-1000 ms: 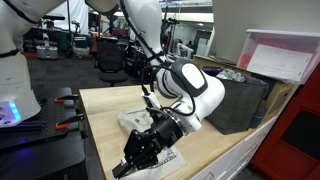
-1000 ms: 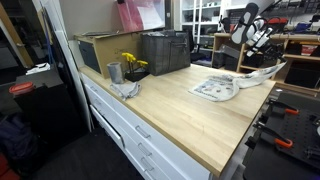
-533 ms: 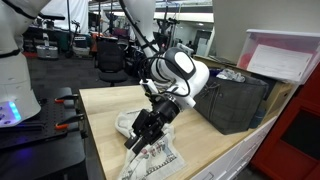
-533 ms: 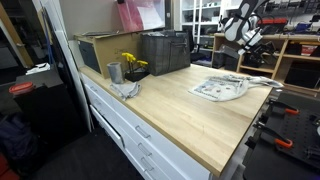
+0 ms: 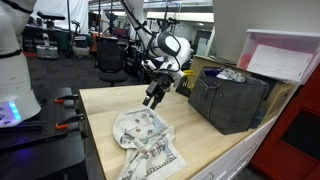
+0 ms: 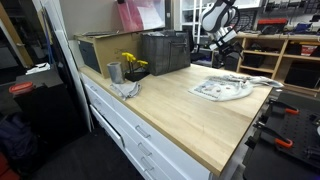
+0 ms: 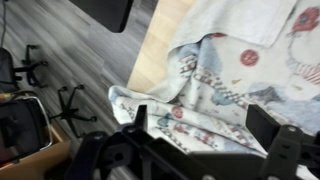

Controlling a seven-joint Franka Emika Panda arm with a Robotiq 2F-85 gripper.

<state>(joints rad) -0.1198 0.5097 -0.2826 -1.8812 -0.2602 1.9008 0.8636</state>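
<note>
**A:** Start with the biggest thing. What does everything rest on?

**B:** A wooden table with a pale top. A dark crate stands on it, at about 3 o'clock from the gripper in an exterior view.

**A:** And the cloth?

**B:** The patterned cloth lies rumpled on the tabletop, toward the edge nearest that camera and well apart from the crate. Nothing holds it, and it rests on the wood by its own weight.

**A:** Which way does it lie from the tool?

**B:** The gripper hangs in the air above the table, clear of the fabric. In that exterior view the cloth sits at 6 o'clock from it, a shade toward 7. In the wrist view the cloth spreads from 12 round to 3 o'clock of the gripper. The floor shows from 9 to 11 o'clock, past the table's edge.

**A:** How does its long axis run?

**B:** In the exterior view, roughly from 11 to 5 o'clock. The 11 o'clock end looks thicker and more bunched, and a flatter tail trails off toward 5.

**A:** How do the jaws stand?

**B:** They are spread wide and carry nothing. In the wrist view the two fingers stand far apart, with only air between them and the cloth lying below.

**A:** Which arm is nearer?

**B:** There is only one arm, and it reaches in from 12 o'clock of the cloth.
</note>
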